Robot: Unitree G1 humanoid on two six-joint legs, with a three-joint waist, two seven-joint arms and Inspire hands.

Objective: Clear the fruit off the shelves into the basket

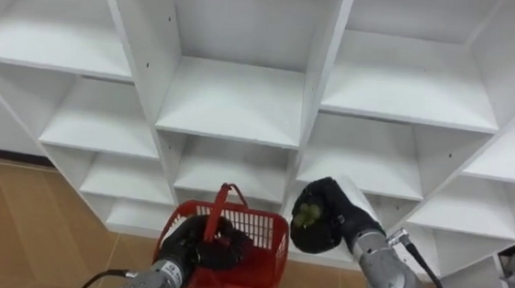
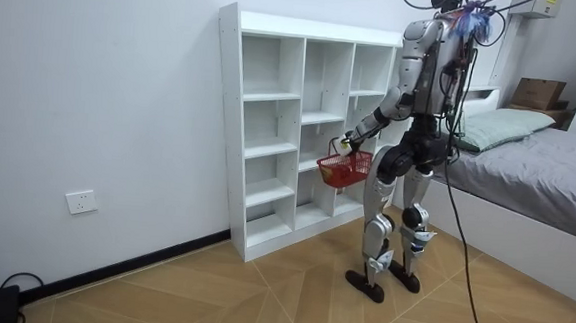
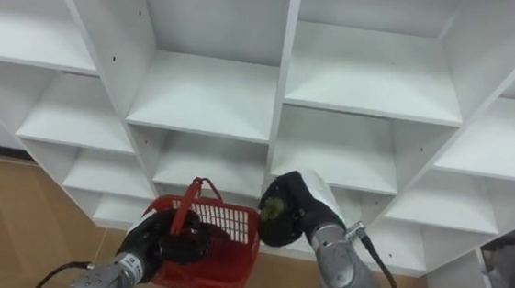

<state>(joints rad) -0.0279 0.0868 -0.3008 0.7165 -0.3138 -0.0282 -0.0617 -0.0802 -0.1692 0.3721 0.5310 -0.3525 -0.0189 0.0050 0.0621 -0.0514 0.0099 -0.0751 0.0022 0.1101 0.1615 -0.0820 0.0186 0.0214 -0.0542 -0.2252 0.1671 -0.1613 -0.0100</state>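
The likeliest slip from here is a drop that misses: the round green fruit sits to the right of the red plastic mesh basket and a little above its right rim, not over the opening, so letting go now would probably send it past the rim to the brown wooden floor. A sideways carry could also knock the fruit against the rim or against the upright red handle, and a jolt there might swing or tip the basket. The right hand, in the lower centre-right of the frame, has its fingers curled round the fruit, which shows between them at the hand's left side, facing the basket. The left hand, lower centre-left, is closed round the basket's handle, over the opening; whether anything lies inside the basket is too dark to tell. In the room view the robot stands upright just in front of the white open-shelved closet, whose compartments look bare.
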